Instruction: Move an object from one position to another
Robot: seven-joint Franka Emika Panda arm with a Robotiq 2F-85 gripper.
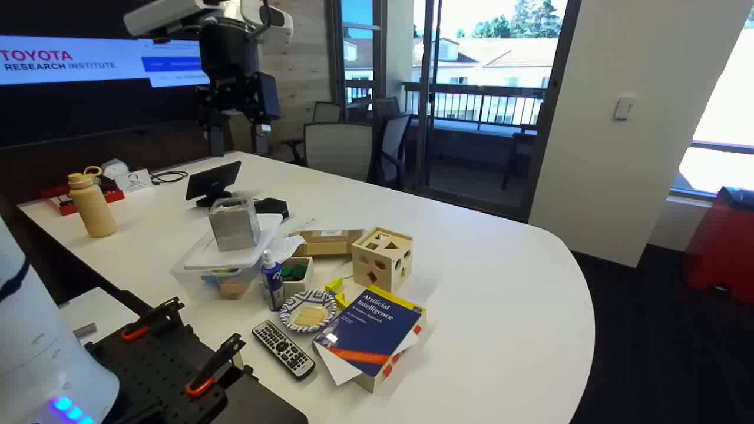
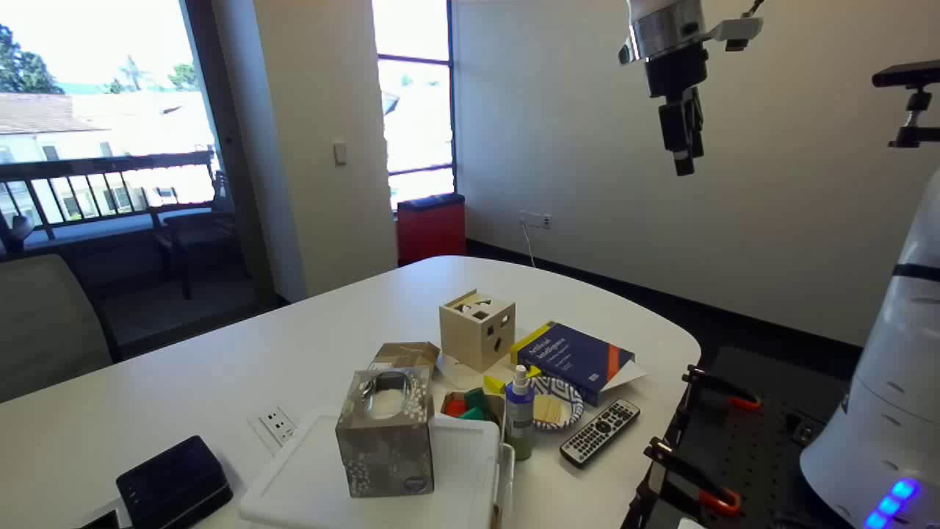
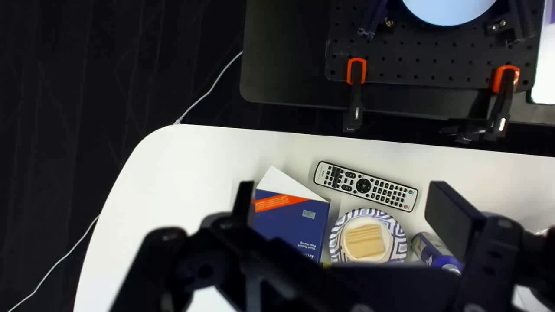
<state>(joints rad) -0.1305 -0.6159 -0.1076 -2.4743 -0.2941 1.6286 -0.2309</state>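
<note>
My gripper is open and empty, high above the table. It also shows edge-on in an exterior view. In the wrist view its fingers stand wide apart. Far below, between them, lie a grey remote, a blue-patterned plate with tan sticks, and part of a blue book. A purple spray bottle stands beside the plate. A wooden shape-sorter cube stands behind the book. The task names no particular object.
A tissue box stands on a lidded plastic bin. A small box of green and red blocks, yellow pieces, and a cardboard box are close together. A tablet and yellow bottle stand further off.
</note>
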